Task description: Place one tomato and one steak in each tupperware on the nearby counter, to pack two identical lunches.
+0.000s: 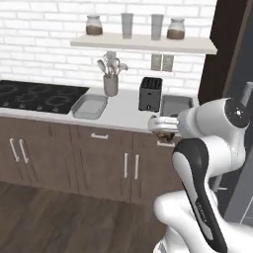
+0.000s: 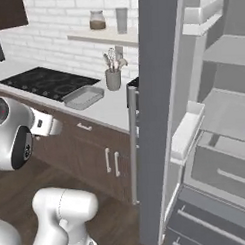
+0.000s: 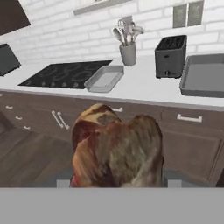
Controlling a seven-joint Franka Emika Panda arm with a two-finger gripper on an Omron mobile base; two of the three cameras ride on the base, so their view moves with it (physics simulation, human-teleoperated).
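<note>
Nearest, low centre of the hand view, a browned steak (image 3: 117, 151) sits clamped between the gripper (image 3: 117, 181) jaws. Beyond it, mid-frame, the pale counter (image 3: 140, 85) carries two grey tupperware trays, one left (image 3: 104, 79), one right (image 3: 204, 75), both empty, flanking a dark toaster (image 3: 171, 57). I judge packing barely started. Only the right base view reveals the open fridge (image 2: 214, 116), right side.

The white arm rises from the base, folds at a dark-jointed elbow and reaches forward at about cabinet-top height; its wrist is roughly level. The gripper (image 1: 162, 129) points toward the cabinets, held in the air; its jaws are closed around a brown steak (image 3: 117, 151).
</note>
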